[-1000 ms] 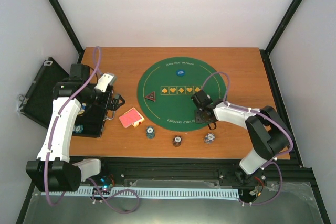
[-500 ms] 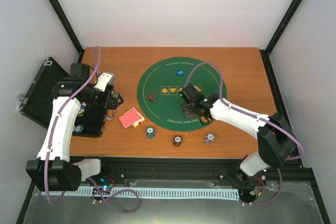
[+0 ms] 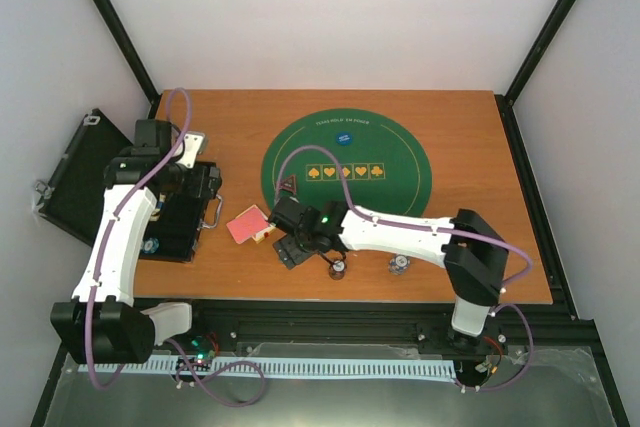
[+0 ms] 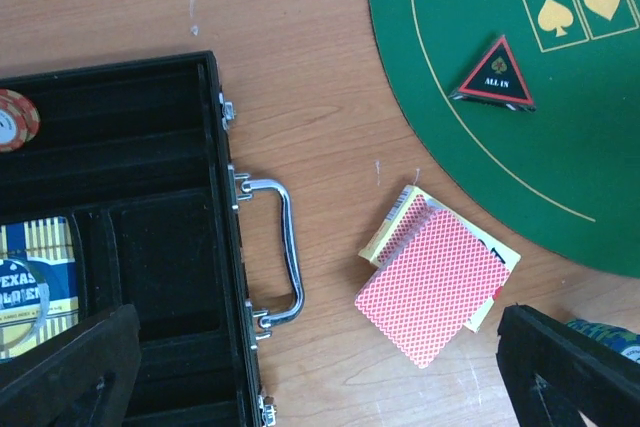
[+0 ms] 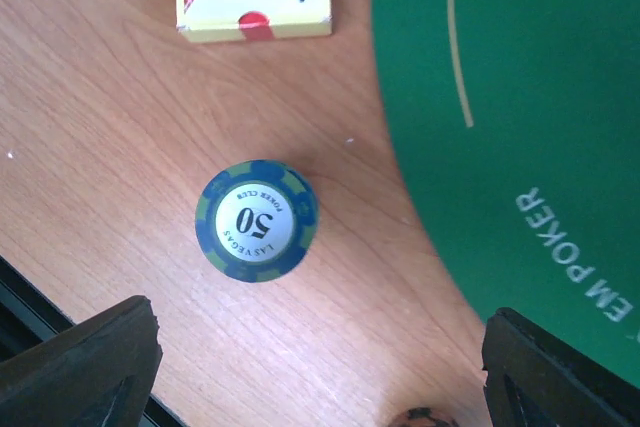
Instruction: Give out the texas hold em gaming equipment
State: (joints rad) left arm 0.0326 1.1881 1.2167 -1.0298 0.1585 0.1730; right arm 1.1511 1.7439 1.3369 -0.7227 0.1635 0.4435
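A blue striped poker chip stack [image 5: 256,219] marked 50 stands on the wood just ahead of my right gripper [image 5: 320,377], which is open with nothing between its fingers. In the top view the right gripper [image 3: 290,247] hovers left of a brown chip [image 3: 338,268] and a grey chip [image 3: 399,264]. Red-backed playing cards [image 4: 435,282] lie on a yellow card box beside the green mat [image 4: 560,127]. The triangle marker [image 4: 495,75] and a blue button disc [image 3: 343,137] rest on the mat. My left gripper [image 4: 320,387] is open and empty near the case handle.
The black hinged case [image 4: 110,237] lies open at the table's left, its metal handle [image 4: 285,257] pointing right. A red chip [image 4: 12,119] and a printed pack [image 4: 35,282] sit inside it. The table's front edge runs close in front of the chips.
My right arm swung left from the mat's right side to the blue chip stack while its jaws opened wider. The left arm shifted only slightly over the case.
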